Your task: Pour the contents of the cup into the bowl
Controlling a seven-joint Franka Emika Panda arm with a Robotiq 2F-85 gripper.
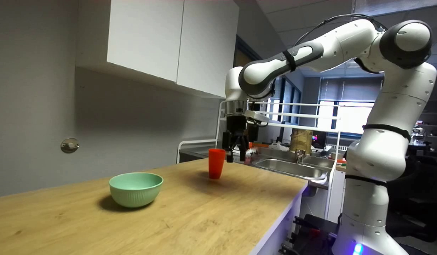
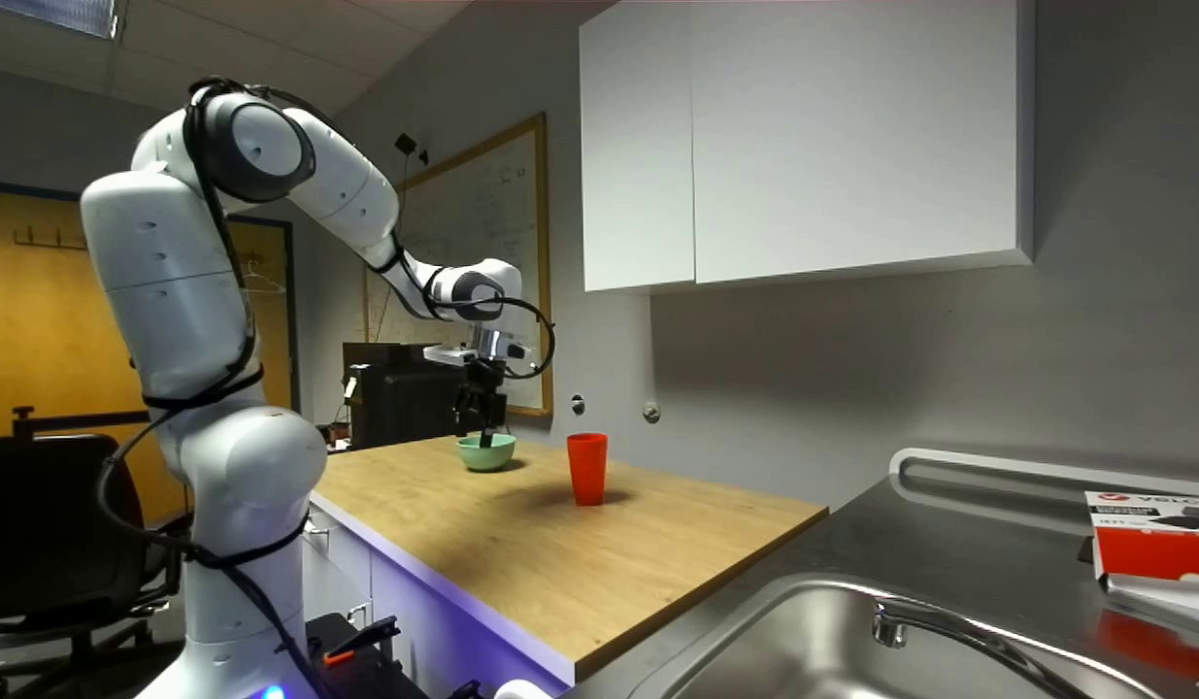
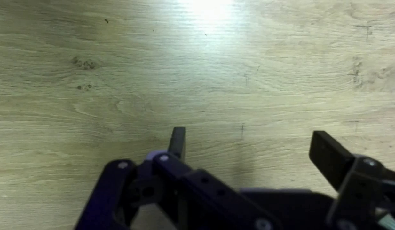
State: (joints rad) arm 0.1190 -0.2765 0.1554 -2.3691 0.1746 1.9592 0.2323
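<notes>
The red-orange cup (image 1: pixel 215 164) stands upright on the wooden counter. In an exterior view it (image 2: pixel 587 471) stands right of the gripper and bowl. Its contents are hidden. The wide mint-green bowl (image 1: pixel 135 193) stands upright farther along the counter; it also shows in the exterior view behind a fingertip (image 2: pixel 471 458). No contents show in the visible part of its inside. My gripper (image 1: pixel 236 159) points down above the counter, apart from both cup and bowl. In the wrist view the gripper (image 3: pixel 248 135) is open with only bare wood between its fingers. The cup is out of the wrist view.
The wooden counter (image 1: pixel 204 216) runs along a grey wall. White cabinets (image 1: pixel 176 42) hang above it. A metal sink (image 2: pixel 822 650) with a faucet (image 2: pixel 968 636) lies beyond the counter's end. A white rail frame (image 1: pixel 217 138) and a red-and-white box (image 2: pixel 1157 539) stand there.
</notes>
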